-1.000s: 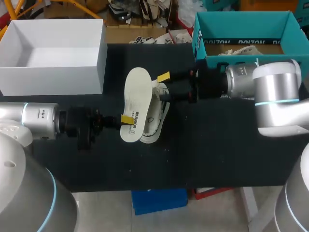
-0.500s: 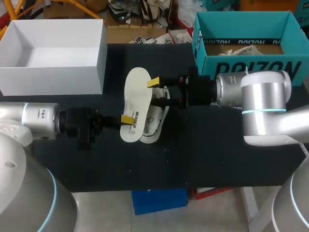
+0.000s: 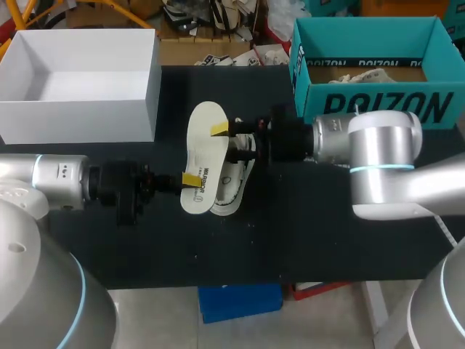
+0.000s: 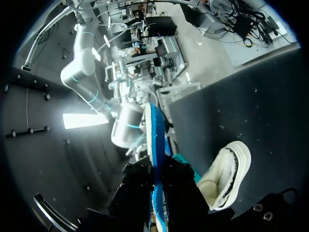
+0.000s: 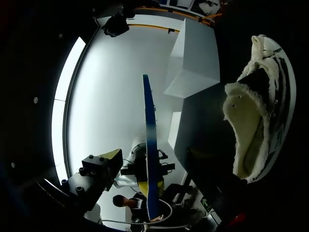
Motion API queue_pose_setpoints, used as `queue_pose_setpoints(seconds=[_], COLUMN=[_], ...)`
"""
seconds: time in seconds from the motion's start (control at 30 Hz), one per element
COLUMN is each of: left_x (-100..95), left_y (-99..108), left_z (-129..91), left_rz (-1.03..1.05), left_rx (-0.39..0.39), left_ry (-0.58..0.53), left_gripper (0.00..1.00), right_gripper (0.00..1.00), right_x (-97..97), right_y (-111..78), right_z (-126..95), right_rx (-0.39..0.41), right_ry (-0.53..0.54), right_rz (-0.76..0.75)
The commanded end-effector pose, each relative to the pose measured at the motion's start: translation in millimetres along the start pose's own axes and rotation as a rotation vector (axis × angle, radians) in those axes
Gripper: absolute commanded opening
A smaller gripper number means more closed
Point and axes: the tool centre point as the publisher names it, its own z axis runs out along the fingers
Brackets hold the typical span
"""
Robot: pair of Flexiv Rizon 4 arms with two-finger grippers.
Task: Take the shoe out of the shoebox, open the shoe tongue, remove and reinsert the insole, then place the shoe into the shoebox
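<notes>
My left gripper is shut on the heel end of a cream insole and holds it flat above the table. In the left wrist view the insole shows as a thin blue edge pinched between the fingers of the left gripper. The white fleece-lined shoe lies on the black table just to the right of and under the insole, also seen as shoe and shoe. My right gripper stands open, its fingers on either side of the insole's far half with a gap still showing; right gripper.
An open white box stands at the back left. An open teal shoebox with paper inside stands at the back right, close behind my right arm. The near half of the black table is bare.
My right arm has moved left from beside the teal box until its fingers straddle the insole. The left gripper and the insole have stayed put.
</notes>
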Motion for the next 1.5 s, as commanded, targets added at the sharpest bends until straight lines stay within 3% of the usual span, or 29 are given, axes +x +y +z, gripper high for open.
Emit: queue_pose_setpoints(seconds=[0.03, 0.17, 0.23, 0.27, 0.53, 0.57, 0.6, 0.83, 0.97, 1.07, 1.17, 1.3, 1.5], left_x=[0.1, 0.1, 0.1, 0.1, 0.1, 0.1, -0.7, -19.0, -34.5, -49.8, -71.8, -87.4, -87.4], left_y=[-1.0, -1.0, -1.0, -1.0, -1.0, -1.0, -0.9, -6.4, -5.7, -4.6, -8.7, -12.3, -12.3], left_z=[1.4, 1.4, 1.4, 1.4, 1.4, 1.4, 1.8, -21.2, -50.5, -65.5, -64.4, -59.0, -59.0], left_rz=[0.002, 0.002, 0.002, 0.002, 0.002, 0.002, -0.001, -0.031, 0.021, 0.157, 0.27, 0.456, 0.456], left_rx=[-0.002, -0.002, -0.002, -0.002, -0.002, -0.002, -0.001, 0.087, 0.155, 0.219, 0.265, 0.303, 0.303], left_ry=[0.003, 0.003, 0.003, 0.003, 0.003, 0.003, -0.005, 0.318, 0.573, 0.832, 1.004, 1.325, 1.325], left_gripper=[0.0, 0.0, 0.0, 0.0, 0.0, 0.24, 1.0, 1.0, 1.0, 1.0, 1.0, 1.0, 1.0], right_gripper=[0.5, 0.38, 0.17, 0.0, 0.0, 0.0, 0.0, 0.0, 0.0, 0.0, 0.0, 0.0, 0.0], right_x=[0.6, 0.9, 0.6, -0.1, -0.5, -0.5, -0.5, -0.5, -0.5, -0.5, -0.5, -0.5, -0.5], right_y=[2.3, 2.7, 2.8, 2.8, 2.8, 2.8, 2.8, 2.8, 2.8, 2.8, 2.8, 2.8, 2.8], right_z=[-1.0, -1.3, -1.1, -0.7, -0.5, -0.5, -0.5, -0.5, -0.5, -0.5, -0.5, -0.5, -0.5], right_rx=[0.006, 0.009, 0.009, 0.013, 0.015, 0.015, 0.015, 0.015, 0.015, 0.015, 0.015, 0.015, 0.015], right_ry=[-0.006, -0.011, -0.012, -0.013, -0.015, -0.015, -0.015, -0.015, -0.015, -0.015, -0.015, -0.015, -0.015], right_rz=[0.0, -0.001, 0.0, 0.004, 0.006, 0.006, 0.006, 0.006, 0.006, 0.006, 0.006, 0.006, 0.006])
